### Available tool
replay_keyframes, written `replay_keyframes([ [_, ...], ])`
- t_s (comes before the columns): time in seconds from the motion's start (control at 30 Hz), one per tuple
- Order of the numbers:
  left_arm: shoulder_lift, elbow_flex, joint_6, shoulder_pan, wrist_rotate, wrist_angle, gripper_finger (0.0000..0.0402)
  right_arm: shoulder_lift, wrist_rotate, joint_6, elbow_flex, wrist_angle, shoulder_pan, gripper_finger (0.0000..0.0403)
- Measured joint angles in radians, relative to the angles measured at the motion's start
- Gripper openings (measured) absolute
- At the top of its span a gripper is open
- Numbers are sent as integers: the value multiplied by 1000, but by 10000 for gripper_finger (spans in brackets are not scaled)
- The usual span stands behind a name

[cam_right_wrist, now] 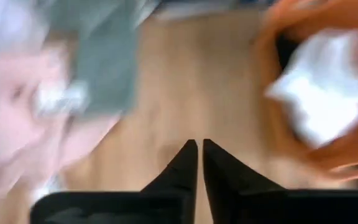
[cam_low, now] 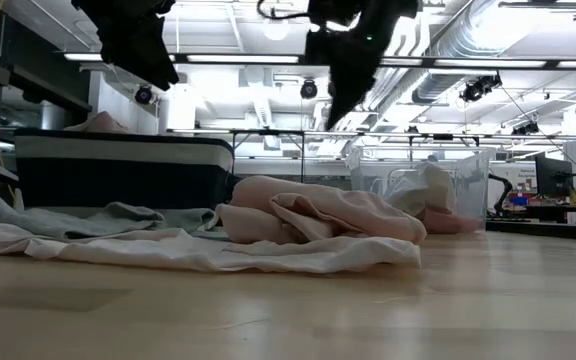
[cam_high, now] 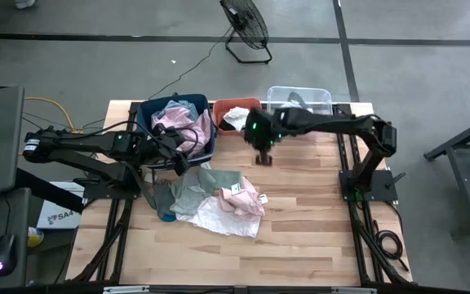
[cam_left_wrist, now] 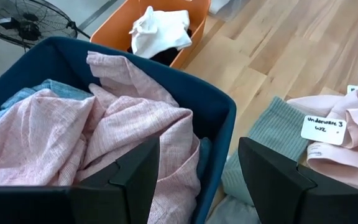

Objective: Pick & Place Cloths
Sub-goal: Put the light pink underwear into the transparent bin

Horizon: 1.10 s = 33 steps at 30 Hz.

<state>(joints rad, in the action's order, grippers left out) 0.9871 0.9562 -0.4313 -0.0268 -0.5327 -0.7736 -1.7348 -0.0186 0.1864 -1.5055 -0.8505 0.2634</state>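
Two dark robot arms work over a wooden table (cam_high: 300, 229) strewn with laundry. The left gripper (cam_left_wrist: 194, 171) hangs with its fingers spread and holding nothing, poised over the near right corner of a dark blue bin (cam_high: 147, 114) at the table's far side, left of centre. Heaped in that bin is a large pale pink cloth (cam_left_wrist: 104, 124), one fold draped over the rim, with a scrap of blue fabric (cam_left_wrist: 17, 102) beside it.

Immediately right of the blue bin stands an orange bin (cam_high: 239, 104) containing a white cloth (cam_left_wrist: 160, 31) with something dark beneath it, probably the small black piece, though little of it shows. Further right sits a clear plastic bin (cam_high: 300, 94) with a pale item inside.

The right gripper (cam_right_wrist: 197, 163) hovers above bare wood just in front of the orange bin, its fingers pressed almost together and carrying nothing.

Near the table's middle lies a loose pile: a grey-green cloth (cam_high: 192, 186), a pink garment (cam_high: 247, 196) bearing a small handwritten label (cam_left_wrist: 325, 129), and a white sheet (cam_high: 223, 219) spread nearest the front edge. A floor fan (cam_high: 245, 24) stands beyond the table.
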Motion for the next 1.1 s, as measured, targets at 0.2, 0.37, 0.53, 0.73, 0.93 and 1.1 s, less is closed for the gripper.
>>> replay_keyframes([
  [0.2,0,0,0,0,0,-3,213,-33,-39,-3,24,-108,-131,107],
  [0.37,0,0,0,0,0,-4,213,-36,-48,27,142,-31,-230,193],
  [0.53,0,0,0,0,0,-5,213,-36,-43,18,249,124,-299,239],
  [0.73,0,0,-9,0,0,-3,213,-37,-48,21,315,313,-373,248],
  [0.93,0,0,-19,0,0,-3,213,-36,-106,18,346,464,-408,248],
  [1.1,0,0,-19,0,1,-3,213,-36,-121,16,409,598,-411,248],
])
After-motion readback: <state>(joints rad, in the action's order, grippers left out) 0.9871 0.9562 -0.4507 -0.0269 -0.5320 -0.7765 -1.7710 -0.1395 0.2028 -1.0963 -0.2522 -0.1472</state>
